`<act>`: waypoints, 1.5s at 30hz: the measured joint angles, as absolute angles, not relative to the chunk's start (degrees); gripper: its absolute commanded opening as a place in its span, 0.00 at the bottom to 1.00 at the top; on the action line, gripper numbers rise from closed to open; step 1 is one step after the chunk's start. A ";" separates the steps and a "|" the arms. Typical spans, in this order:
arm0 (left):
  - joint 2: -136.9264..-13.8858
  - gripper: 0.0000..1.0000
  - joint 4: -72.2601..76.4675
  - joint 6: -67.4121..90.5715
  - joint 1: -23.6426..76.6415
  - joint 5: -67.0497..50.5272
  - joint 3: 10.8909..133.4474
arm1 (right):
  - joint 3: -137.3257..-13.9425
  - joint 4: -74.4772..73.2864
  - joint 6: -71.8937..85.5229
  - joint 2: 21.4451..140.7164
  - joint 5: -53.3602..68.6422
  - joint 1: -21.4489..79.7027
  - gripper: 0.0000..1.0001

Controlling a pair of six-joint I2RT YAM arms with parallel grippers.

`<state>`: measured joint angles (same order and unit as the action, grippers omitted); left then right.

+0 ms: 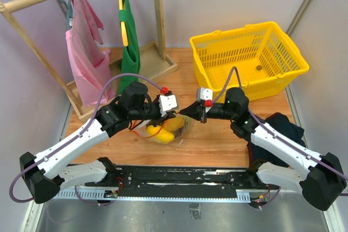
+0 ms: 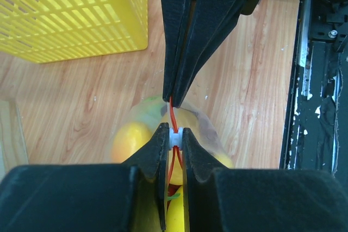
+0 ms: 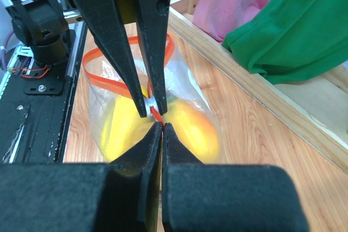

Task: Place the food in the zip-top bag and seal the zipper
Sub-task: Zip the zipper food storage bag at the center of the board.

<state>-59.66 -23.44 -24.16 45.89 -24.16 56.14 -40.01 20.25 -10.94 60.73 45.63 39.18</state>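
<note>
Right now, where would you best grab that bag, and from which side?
By the zipper, the thin strip along its mouth, coming in from either end with fingers flat on both faces. The bag itself is slack film bulging with food, so it would likely slip. The right gripper pinches the strip that way; the left gripper grips the white slider on it.

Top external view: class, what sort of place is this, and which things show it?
Probably a robot lab bench staged like a home: two robot arms bolted to a wooden table, a small clothes rack with hung garments, and a yellow shopping basket.
</note>
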 measured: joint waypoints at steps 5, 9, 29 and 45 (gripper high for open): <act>-59.40 0.00 -23.77 -24.16 45.89 -22.48 56.14 | -39.88 19.88 -10.63 60.05 42.72 39.18 0.01; -58.76 0.01 -25.39 -24.16 45.89 -21.56 56.14 | -39.83 19.97 -10.57 59.33 40.49 39.16 0.01; -58.35 0.00 -25.82 -24.14 45.89 -23.42 56.14 | -40.25 23.20 -10.31 65.36 51.37 39.18 0.29; -58.50 0.00 -24.10 -24.16 45.82 -22.57 56.14 | -39.20 25.30 -7.62 62.92 44.66 39.24 0.01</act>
